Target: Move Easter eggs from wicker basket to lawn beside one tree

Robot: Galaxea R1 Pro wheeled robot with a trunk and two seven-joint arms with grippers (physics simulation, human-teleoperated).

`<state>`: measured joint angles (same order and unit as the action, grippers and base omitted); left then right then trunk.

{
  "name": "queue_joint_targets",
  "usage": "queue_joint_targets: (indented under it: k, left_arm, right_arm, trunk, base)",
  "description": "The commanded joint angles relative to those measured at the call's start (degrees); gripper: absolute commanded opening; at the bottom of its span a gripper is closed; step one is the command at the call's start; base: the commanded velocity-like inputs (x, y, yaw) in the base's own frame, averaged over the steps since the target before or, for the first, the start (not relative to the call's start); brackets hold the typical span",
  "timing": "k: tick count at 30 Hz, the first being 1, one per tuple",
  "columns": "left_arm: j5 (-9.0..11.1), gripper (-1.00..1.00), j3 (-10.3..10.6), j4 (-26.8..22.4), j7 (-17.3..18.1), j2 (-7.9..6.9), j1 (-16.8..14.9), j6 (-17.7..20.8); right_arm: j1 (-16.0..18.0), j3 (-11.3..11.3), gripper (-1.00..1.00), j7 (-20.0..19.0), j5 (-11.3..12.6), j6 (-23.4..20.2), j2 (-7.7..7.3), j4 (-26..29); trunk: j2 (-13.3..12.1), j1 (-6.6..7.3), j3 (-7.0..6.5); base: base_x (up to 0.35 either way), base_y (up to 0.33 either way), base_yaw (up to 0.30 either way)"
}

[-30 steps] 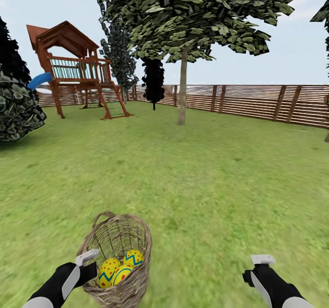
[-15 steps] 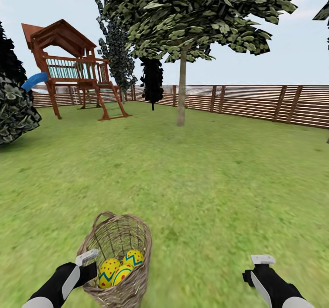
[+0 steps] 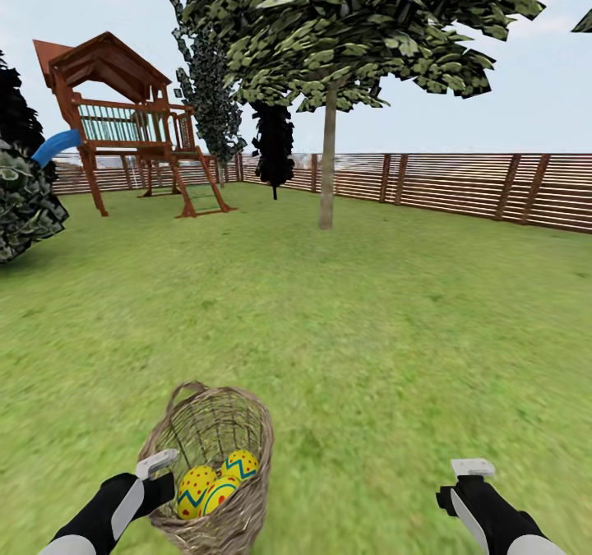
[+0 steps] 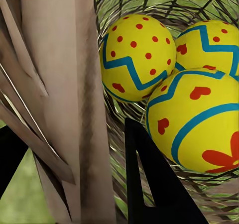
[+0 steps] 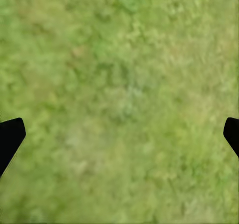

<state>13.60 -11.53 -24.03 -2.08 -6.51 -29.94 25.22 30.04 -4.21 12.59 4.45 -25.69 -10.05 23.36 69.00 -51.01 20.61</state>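
Note:
The brown wicker basket [image 3: 210, 423] hangs low at the head view's near left, over the lawn [image 3: 370, 333]. My left gripper [image 3: 164, 477] is shut on its near rim [image 4: 59, 84], one dark finger [image 4: 154, 184] reaching inside. Three yellow Easter eggs with blue zigzags and red dots lie together in it: one [image 3: 196, 489] [image 4: 134, 55], a second [image 3: 241, 462] [image 4: 209, 40] and a third [image 3: 220, 494] [image 4: 199, 119]. My right gripper [image 3: 460, 485] [image 5: 119, 134] is open over bare grass. A pale-trunked tree [image 3: 327, 160] with bright green leaves stands far ahead.
A wooden playset [image 3: 131, 119] with a blue slide stands at the far left. The brown slat fence [image 3: 460, 185] runs along the back. Dark-leaved trees [image 3: 274, 144] stand behind the pale-trunked one, and a mottled bush [image 3: 25, 201] is at the left edge.
The whole view has shifted: playset and bush slid left and the tree looks slightly nearer. Basket, eggs and both arms keep their places in the picture.

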Motion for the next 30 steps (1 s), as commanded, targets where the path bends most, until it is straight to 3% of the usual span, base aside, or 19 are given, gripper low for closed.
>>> queue_joint_targets:
  k: [1,25,30]
  left_arm:
    - [0.82,-1.00,-0.16,-0.14,-0.20,0.02,-0.03,0.32]
    - [0.81,-1.00,-0.25,-0.12,-0.20,0.09,-0.03,0.27]
    - [0.81,-1.00,-0.24,-0.05,-0.20,0.09,-0.03,0.28]
  right_arm:
    - [0.02,-0.45,1.00,0.34,0.47,-0.33,-0.06,0.10]
    - [0.02,-0.45,1.00,0.38,0.47,-0.33,-0.06,0.10]
    - [0.02,-0.52,1.00,0.36,0.47,-0.33,-0.06,0.10]
  trunk:
    - [0.04,-0.04,0.07]
    - [0.04,-0.04,0.07]
    - [0.04,-0.04,0.07]
  base:
    - [0.329,0.000,0.000]
    - [0.329,0.000,0.000]
    - [0.329,0.000,-0.131]
